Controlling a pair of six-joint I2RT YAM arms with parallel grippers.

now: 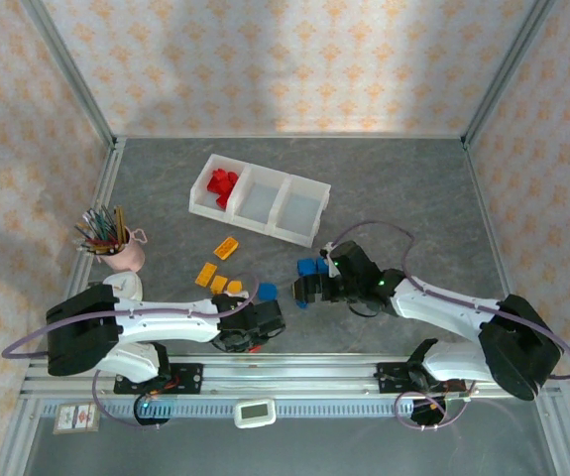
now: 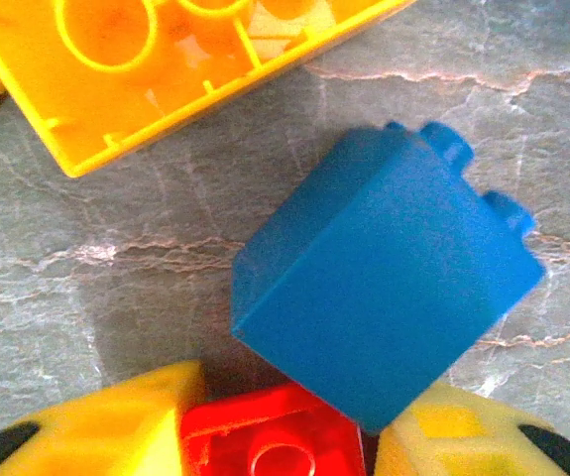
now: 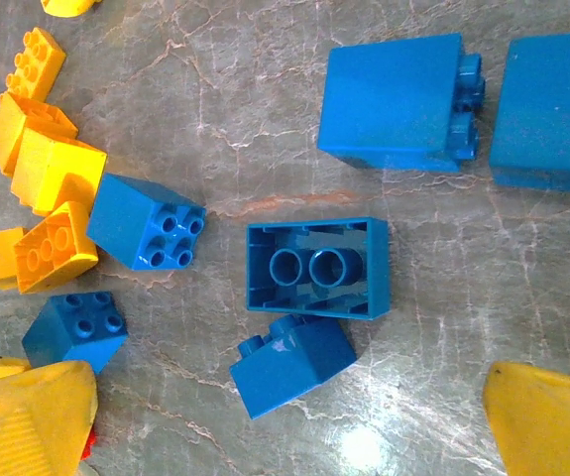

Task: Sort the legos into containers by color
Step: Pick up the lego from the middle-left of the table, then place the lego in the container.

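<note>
The three-bin tray (image 1: 299,210) stands at the back of the table, with red legos (image 1: 223,183) in its left bin. My left gripper (image 1: 257,325) (image 2: 275,451) is low over the table, closing on a red lego (image 2: 270,441) between its yellow fingers (image 2: 116,426). A blue lego (image 2: 384,288) lies on its side just ahead of it, and an upturned yellow lego (image 2: 166,59) beyond. My right gripper (image 1: 309,288) (image 3: 289,426) hangs open over a tipped blue lego (image 3: 289,365) and an upturned blue lego (image 3: 316,268). More blue legos (image 3: 394,99) and yellow legos (image 3: 52,169) lie around them.
A pink cup of pencils (image 1: 116,248) stands at the left, behind my left arm. Loose yellow legos (image 1: 220,278) and blue legos (image 1: 311,268) are scattered between the arms and the tray. A small white device (image 1: 255,412) sits on the front rail.
</note>
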